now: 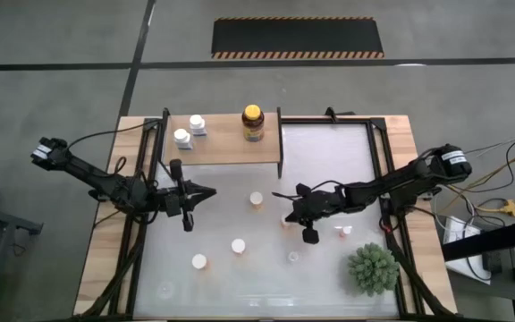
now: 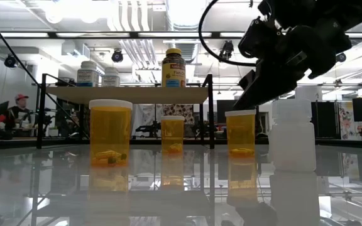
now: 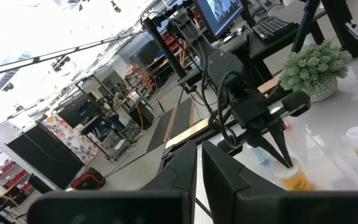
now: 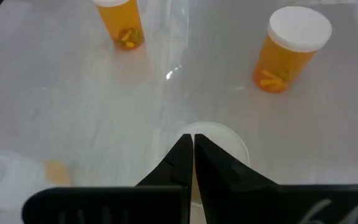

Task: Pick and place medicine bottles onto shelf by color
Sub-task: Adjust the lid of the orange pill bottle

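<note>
- The right gripper (image 1: 310, 236) hangs over the middle of the table (image 1: 329, 152), fingers (image 4: 185, 163) pressed together on nothing, tips pointing down at a white-capped bottle (image 4: 219, 140) just beneath them.
- Three orange bottles (image 4: 288, 50) stand farther out on the white surface, well apart from each other.
- The left gripper (image 1: 187, 224) sits left of centre, fingers (image 3: 182, 168) shut and empty.
- The shelf (image 1: 231, 143) stands at the table's far edge, holding two white bottles (image 1: 189, 131) and a dark jar (image 1: 253, 122) with a yellow cap.
- A green plant (image 1: 372, 268) sits at the near right corner.
</note>
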Controlling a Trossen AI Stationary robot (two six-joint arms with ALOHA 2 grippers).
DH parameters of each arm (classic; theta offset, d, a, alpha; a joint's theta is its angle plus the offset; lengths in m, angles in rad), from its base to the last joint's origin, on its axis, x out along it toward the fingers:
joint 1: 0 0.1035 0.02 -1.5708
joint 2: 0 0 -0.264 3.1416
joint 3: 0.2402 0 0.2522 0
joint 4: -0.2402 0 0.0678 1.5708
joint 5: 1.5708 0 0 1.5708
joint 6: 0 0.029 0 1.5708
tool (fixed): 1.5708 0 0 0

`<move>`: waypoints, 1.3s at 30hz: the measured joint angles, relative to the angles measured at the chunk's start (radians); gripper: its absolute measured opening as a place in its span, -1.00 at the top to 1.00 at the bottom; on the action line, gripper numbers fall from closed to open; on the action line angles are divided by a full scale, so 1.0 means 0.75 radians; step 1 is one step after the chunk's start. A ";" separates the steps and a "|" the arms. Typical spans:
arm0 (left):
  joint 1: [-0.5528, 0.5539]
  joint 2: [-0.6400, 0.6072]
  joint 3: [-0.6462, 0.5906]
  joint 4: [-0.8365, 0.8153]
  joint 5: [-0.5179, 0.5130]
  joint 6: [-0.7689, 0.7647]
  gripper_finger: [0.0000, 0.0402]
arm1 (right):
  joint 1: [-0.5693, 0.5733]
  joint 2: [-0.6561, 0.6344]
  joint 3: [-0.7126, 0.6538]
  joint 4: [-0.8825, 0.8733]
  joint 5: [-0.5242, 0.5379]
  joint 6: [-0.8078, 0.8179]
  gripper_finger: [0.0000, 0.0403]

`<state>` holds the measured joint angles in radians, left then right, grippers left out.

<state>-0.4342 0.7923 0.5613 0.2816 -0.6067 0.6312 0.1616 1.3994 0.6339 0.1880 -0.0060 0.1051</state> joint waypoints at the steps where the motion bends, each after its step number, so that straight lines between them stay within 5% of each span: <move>1: 0.000 0.000 0.000 0.001 0.000 0.000 0.96 | 0.000 -0.001 0.000 0.006 0.002 -0.001 0.96; 23: 0.000 0.000 0.000 0.009 0.001 -0.034 0.96 | -0.001 -0.073 0.000 -0.035 0.011 -0.052 0.96; 39: 0.000 0.000 0.000 0.012 0.001 -0.033 0.96 | -0.005 0.060 -0.088 0.294 0.043 -0.016 0.96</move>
<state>-0.4343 0.7925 0.5613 0.2905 -0.6060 0.6064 0.1581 1.4448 0.5682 0.4089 0.0265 0.0933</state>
